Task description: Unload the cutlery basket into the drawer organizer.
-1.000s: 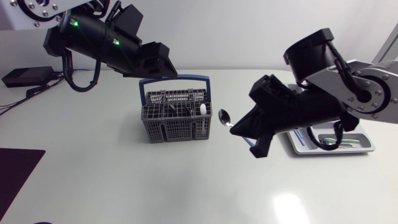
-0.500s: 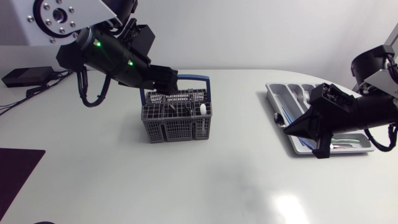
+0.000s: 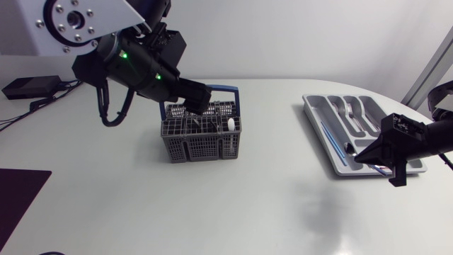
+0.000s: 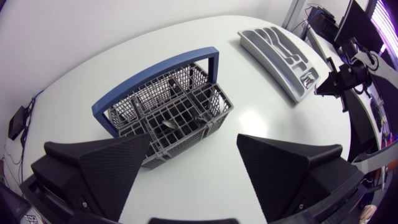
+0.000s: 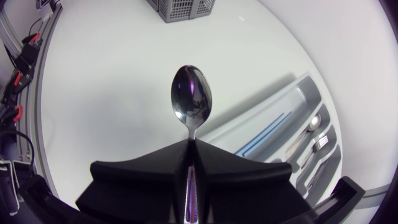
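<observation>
The right gripper (image 5: 191, 142) is closed on the handle of a polished steel spoon (image 5: 191, 99); both black fingers press the handle from two sides. The spoon's long axis runs straight ahead of the fingers, with the oval bowl in front. The bowl hangs over the compartment just inside the long side wall of the grey plastic drawer organizer (image 5: 261, 99), on the side that faces the basket.

This is the relation that matters. The organizer's long compartments run slantwise to the spoon, so the spoon crosses them and does not lie along them. Deeper in the organizer than this wall, another spoon (image 5: 313, 120) lies in one compartment, but I judge the small compartment at the front to be the goal. The wrist would probably need to turn and carry the spoon further inward before any release.

Far from the organizer stands the grey wire cutlery basket with blue handle (image 3: 202, 138). The left gripper (image 3: 198, 99) is above it, fingers spread wide and holding nothing.
</observation>
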Available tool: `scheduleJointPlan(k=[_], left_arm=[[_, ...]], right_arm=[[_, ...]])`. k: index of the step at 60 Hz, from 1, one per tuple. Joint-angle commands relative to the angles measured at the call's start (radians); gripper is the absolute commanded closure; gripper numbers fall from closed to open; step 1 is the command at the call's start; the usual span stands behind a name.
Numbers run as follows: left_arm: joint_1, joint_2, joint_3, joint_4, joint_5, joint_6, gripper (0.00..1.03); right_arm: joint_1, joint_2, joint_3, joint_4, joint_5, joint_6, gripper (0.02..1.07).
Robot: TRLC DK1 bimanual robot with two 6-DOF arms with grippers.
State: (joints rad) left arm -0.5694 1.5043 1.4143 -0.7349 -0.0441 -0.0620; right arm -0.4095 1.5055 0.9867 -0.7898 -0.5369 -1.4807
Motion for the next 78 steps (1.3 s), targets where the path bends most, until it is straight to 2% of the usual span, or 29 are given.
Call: scheduleJointPlan(k=[1, 16, 29, 37, 46, 56, 60, 63, 67, 72, 78], left_arm=[[-0.015, 0.017, -0.002, -0.041, -0.034, 0.039, 0.04], [-0.001, 0.060, 0.011, -0.083, -0.040, 0.039, 0.04], [-0.003, 0.108, 0.023, -0.138, -0.040, 0.041, 0.04], [-0.006, 0.116, 0.023, -0.135, -0.042, 0.021, 0.04], [-0.020, 0.128, 0.003, -0.097, -0.073, 0.014, 0.04], [-0.023, 0.123, -0.035, -0.034, -0.077, -0.102, 0.04], [-0.020, 0.120, -0.043, -0.014, -0.077, -0.208, 0.04], [-0.018, 0.122, -0.046, -0.001, -0.077, -0.239, 0.04], [-0.003, 0.120, -0.055, 0.019, -0.077, -0.364, 0.04], [0.003, 0.120, -0.061, 0.025, -0.077, -0.415, 0.04], [0.014, 0.122, -0.071, 0.034, -0.077, -0.478, 0.04]], right_arm=[[-0.040, 0.056, 0.056, -0.012, 0.020, -0.089, 1.01], [-0.103, 0.186, 0.178, 0.031, 0.138, -0.182, 1.01], [-0.121, 0.262, 0.194, 0.129, 0.239, -0.247, 1.01], [-0.141, 0.303, 0.201, 0.202, 0.278, -0.288, 1.01], [-0.155, 0.375, 0.245, 0.230, 0.322, -0.296, 1.01], [-0.170, 0.449, 0.257, 0.307, 0.367, -0.311, 1.01], [-0.173, 0.475, 0.253, 0.350, 0.394, -0.320, 1.01], [-0.176, 0.489, 0.248, 0.373, 0.403, -0.329, 1.00], [-0.181, 0.502, 0.242, 0.419, 0.410, -0.331, 0.91], [-0.187, 0.507, 0.234, 0.448, 0.410, -0.331, 0.82], [-0.190, 0.507, 0.227, 0.468, 0.410, -0.329, 0.80]])
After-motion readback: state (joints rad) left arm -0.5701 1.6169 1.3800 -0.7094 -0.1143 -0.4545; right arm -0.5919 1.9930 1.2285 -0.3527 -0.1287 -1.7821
